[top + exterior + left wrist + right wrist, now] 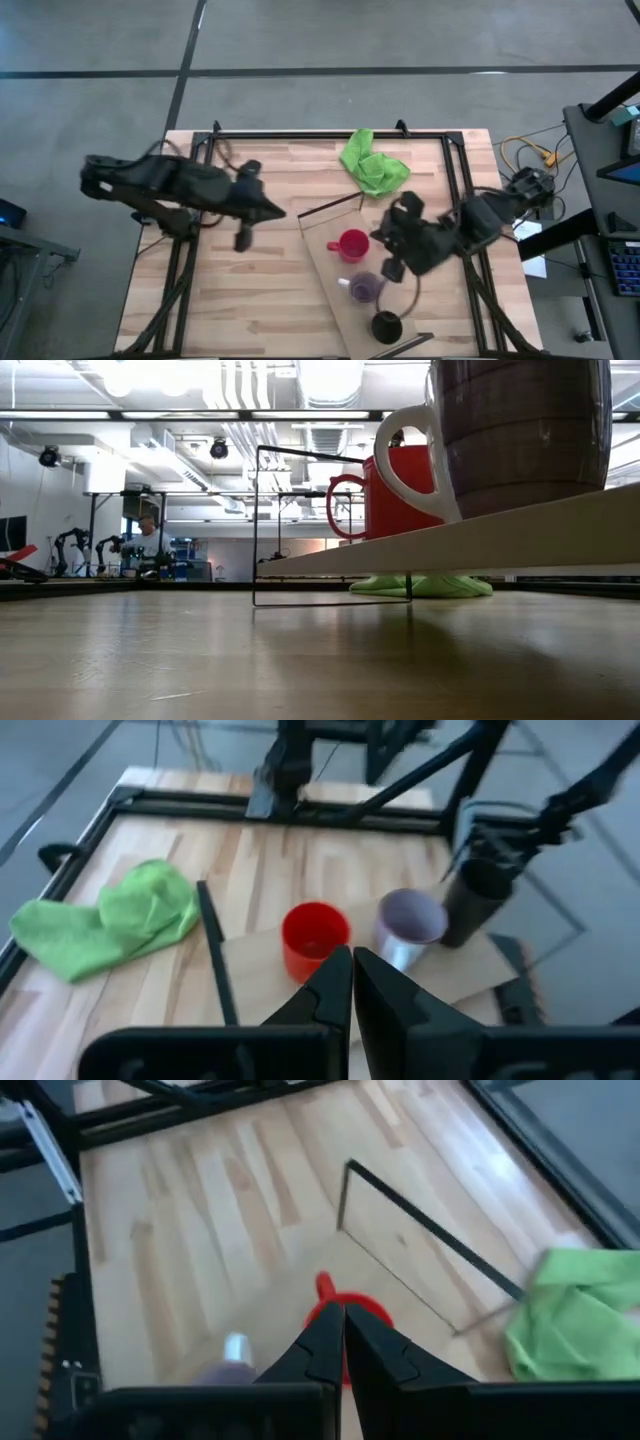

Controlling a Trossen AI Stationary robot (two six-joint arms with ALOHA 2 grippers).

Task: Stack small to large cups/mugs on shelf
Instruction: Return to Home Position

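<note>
On the shelf point(328, 268) stand the red cup point(352, 245), purple cup point(365, 288) and black cup point(386, 326), 3 in a row, nothing visible inside. Left gripper point(351, 960) and right gripper point(341, 1318) hover nearby, closed, empty.

- A robotics lab, not a home or a shop: two dark robot arms, the left arm point(170, 183) and the right arm point(480, 222), are mounted at either side of a slatted wooden counter point(260, 300), which is boxed in by a black metal frame point(330, 134).
- The floor point(400, 40) around it is bare grey concrete crossed by dark lines.
- Loose orange and yellow cables point(530, 152) lie by the counter's far right corner, next to a dark desk point(590, 160) carrying what looks like a keyboard point(625, 268).
- Far behind is an open ceiling with exposed pipes point(240, 400) and strip lights point(330, 372).
- At the far left a person point(148, 540) sits among benches, with small dark arm-like rigs point(75, 545) beside them.
</note>
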